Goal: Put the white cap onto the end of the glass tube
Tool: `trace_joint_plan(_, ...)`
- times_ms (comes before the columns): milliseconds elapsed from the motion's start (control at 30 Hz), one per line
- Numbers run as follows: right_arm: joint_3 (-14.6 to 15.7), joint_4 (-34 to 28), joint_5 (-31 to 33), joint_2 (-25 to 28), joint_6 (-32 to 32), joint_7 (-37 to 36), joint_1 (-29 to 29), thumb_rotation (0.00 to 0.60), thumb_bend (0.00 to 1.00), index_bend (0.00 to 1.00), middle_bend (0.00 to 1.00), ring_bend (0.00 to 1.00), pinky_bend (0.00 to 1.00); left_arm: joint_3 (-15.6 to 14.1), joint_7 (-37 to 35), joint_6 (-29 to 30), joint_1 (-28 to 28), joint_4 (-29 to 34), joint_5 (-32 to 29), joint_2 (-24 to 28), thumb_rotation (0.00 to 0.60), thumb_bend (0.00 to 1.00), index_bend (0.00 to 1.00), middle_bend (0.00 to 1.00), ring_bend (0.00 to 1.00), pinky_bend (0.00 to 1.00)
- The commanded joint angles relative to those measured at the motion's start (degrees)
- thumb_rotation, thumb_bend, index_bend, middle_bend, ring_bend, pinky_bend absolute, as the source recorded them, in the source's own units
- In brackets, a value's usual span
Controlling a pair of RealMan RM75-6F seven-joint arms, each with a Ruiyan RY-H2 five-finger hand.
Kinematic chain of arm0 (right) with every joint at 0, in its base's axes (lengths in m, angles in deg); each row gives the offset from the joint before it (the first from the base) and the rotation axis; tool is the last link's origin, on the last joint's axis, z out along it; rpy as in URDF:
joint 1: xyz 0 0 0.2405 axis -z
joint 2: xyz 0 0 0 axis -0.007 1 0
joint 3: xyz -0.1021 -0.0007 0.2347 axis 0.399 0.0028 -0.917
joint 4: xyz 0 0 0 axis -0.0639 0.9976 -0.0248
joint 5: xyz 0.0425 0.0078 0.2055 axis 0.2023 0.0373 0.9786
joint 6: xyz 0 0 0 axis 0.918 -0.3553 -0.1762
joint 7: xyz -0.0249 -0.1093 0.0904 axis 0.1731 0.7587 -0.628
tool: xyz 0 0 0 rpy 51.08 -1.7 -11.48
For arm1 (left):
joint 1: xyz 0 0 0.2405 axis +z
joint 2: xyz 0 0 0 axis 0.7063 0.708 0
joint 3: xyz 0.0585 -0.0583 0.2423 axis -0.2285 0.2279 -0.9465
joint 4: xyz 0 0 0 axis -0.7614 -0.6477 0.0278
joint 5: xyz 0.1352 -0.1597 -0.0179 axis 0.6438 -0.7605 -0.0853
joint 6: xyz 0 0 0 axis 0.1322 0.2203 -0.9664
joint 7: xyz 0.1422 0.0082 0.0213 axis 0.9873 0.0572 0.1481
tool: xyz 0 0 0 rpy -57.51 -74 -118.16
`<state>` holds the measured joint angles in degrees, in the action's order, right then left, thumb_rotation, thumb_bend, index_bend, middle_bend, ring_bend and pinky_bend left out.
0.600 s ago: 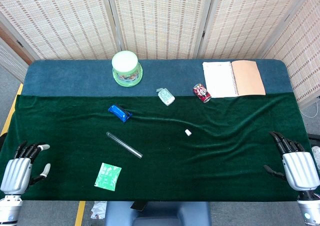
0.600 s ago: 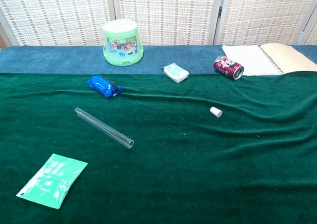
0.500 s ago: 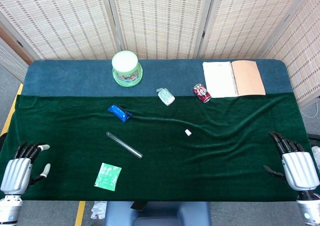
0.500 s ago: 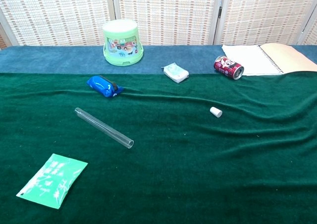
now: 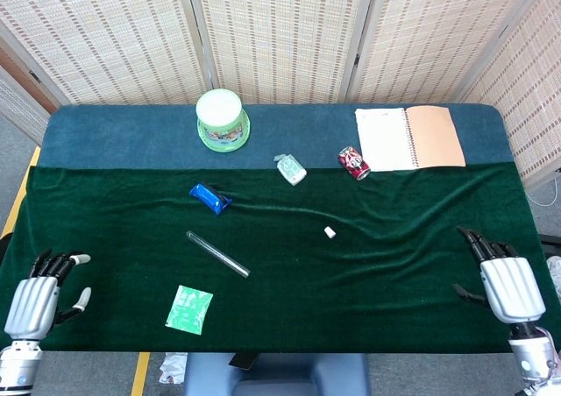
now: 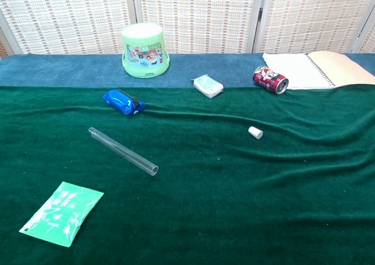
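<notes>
The glass tube (image 5: 217,253) (image 6: 123,151) lies flat and slanted on the green cloth, left of centre. A small white cap (image 5: 330,232) (image 6: 255,132) sits on the cloth to its right, well apart from the tube. My left hand (image 5: 35,295) hovers at the near left corner of the table with its fingers apart and nothing in it. At the near right edge my right hand (image 5: 501,282) is likewise empty, fingers spread. Neither hand shows in the chest view.
A green sachet (image 5: 189,309) lies near the front left. A blue packet (image 5: 210,198), a pale wrapped pack (image 5: 291,169), a red can (image 5: 354,162), a green tub (image 5: 222,120) and an open notebook (image 5: 409,137) sit further back.
My right hand has shifted a little inward, to the left and forward over the table edge. The left hand, tube and cap are where they were.
</notes>
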<state>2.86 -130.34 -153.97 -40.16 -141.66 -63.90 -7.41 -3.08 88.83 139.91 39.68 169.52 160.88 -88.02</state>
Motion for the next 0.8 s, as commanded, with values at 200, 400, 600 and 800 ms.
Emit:
trace_joint_plan(200, -5.5, 2.9, 4.0, -5.6, 12.2, 3.6, -9.8, 0.536, 0.16, 0.1, 0.23, 0.32, 0.32, 0.0, 0.4, -0.1, 0.0, 0.3, -0.2, 0.0, 0.6, 0.41, 0.31, 0.26, 0.23, 0.11)
trace_joint_plan(400, -8.8, 7.1, 8.4, -11.5, 20.9, 6.2, -16.8, 0.538, 0.16, 0.1, 0.2, 0.28, 0.32, 0.1, 0.3, -0.2, 0.2, 0.3, -0.7, 0.3, 0.6, 0.41, 0.31, 0.26, 0.23, 0.11)
trace_joint_plan(600, -10.5, 13.2, 12.0, -17.5, 27.6, 9.3, -22.9, 0.536, 0.16, 0.1, 0.19, 0.27, 0.32, 0.2, 0.1, -1.0, 0.0, 0.0, -1.5, 0.2, 0.6, 0.41, 0.31, 0.26, 0.23, 0.11)
trace_joint_plan(800, -11.3, 20.7, 14.9, -23.6, 31.4, 11.3, -27.4, 0.535, 0.16, 0.1, 0.17, 0.24, 0.31, 0.4, 0.0, -2.0, -0.4, -0.6, -2.4, -0.1, 0.6, 0.41, 0.31, 0.26, 0.23, 0.11)
